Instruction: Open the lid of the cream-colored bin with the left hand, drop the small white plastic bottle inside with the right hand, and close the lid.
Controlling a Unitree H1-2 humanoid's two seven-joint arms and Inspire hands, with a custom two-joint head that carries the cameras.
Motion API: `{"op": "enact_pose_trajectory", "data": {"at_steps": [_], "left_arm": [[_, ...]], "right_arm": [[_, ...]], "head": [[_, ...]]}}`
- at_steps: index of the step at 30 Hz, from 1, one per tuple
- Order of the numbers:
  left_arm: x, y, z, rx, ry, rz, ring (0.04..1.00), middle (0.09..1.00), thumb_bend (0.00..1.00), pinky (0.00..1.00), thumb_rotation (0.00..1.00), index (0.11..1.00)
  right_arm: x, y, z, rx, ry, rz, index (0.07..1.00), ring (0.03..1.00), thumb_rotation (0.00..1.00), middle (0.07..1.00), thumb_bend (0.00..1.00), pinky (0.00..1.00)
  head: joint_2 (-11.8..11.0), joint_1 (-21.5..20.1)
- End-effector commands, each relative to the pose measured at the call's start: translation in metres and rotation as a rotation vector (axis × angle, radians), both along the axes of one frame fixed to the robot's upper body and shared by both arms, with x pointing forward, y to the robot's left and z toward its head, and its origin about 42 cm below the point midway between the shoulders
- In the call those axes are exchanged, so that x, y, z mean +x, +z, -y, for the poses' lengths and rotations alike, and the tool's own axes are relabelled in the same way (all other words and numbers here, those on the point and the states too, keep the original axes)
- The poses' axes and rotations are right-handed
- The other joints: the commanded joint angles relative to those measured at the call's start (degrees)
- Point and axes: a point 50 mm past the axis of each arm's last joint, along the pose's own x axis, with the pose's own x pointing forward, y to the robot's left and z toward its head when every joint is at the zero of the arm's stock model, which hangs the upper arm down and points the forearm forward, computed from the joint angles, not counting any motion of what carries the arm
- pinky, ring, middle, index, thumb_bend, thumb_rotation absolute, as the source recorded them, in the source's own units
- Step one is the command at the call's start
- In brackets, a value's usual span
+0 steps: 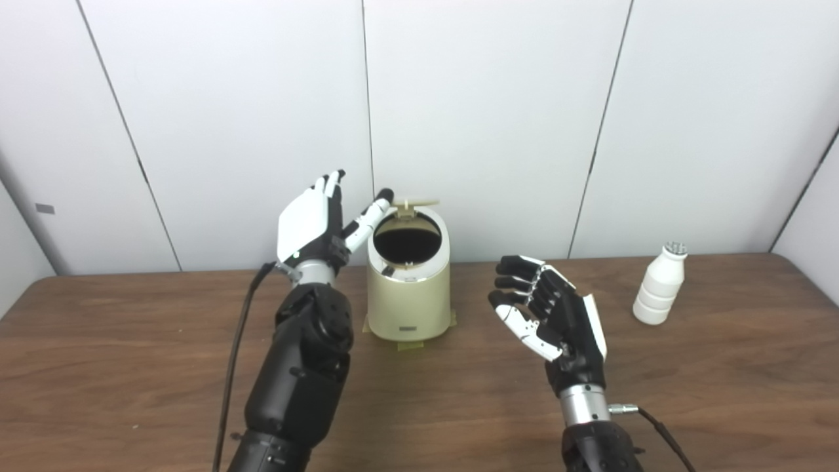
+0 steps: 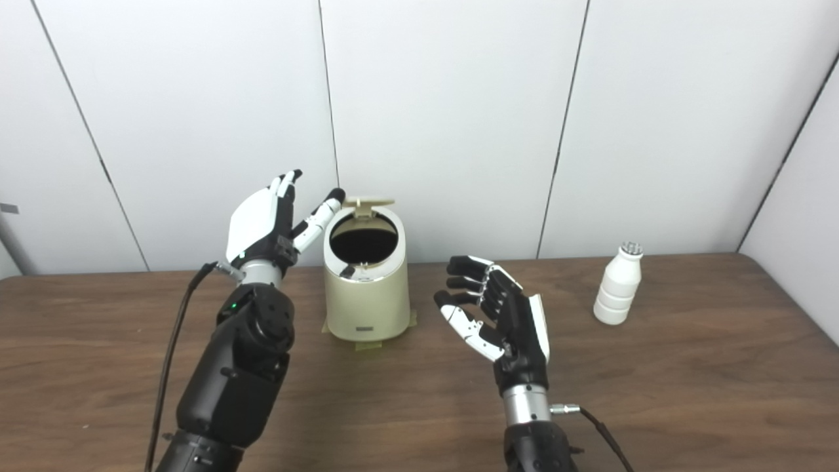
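Lid [image 1: 415, 202] stood up on the round cream bin [image 1: 408, 288]; ribbed white bottle [image 1: 659, 284] toward the table's [image 1: 131, 341] right edge; left hand [image 1: 313, 223] spread and right hand [image 1: 549, 308] part open, both empty.

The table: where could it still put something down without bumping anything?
Bare table lies left of the left arm, along the near edge between both arms, and between the right hand and bottle. It is crowded around the bin, where the left hand hovers beside the raised lid.
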Motion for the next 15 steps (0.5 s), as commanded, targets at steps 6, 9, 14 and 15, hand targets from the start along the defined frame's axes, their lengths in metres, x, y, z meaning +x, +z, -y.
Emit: {"op": "enact_pose_trajectory", "data": {"at_steps": [6,9,14,15], "left_arm": [[-0.034,0.033,-0.014,-0.334,-0.235,0.225,0.914,0.941,0.36,0.80,0.80,0.947],[-0.046,0.026,-0.022,-0.461,-0.280,0.277,0.858,0.864,0.29,0.78,0.81,0.854],[-0.076,0.008,-0.044,-0.587,-0.302,0.289,0.804,0.792,0.26,0.73,0.93,0.768],[-0.083,0.004,-0.048,-0.600,-0.301,0.288,0.798,0.788,0.25,0.73,0.88,0.763]], "right_arm": [[0.007,0.025,-0.002,0.026,0.007,0.094,0.651,0.653,0.21,0.675,0.30,0.56],[0.007,0.027,0.000,0.028,0.003,0.106,0.649,0.648,0.23,0.671,0.31,0.55],[0.012,0.033,0.009,0.017,0.001,0.145,0.651,0.649,0.25,0.667,0.33,0.56],[0.015,0.036,0.011,0.008,-0.002,0.158,0.650,0.646,0.26,0.666,0.33,0.56]], "head": [[-0.1,-0.2],[-0.1,0.0],[-0.2,0.4],[-0.3,0.1]]}}
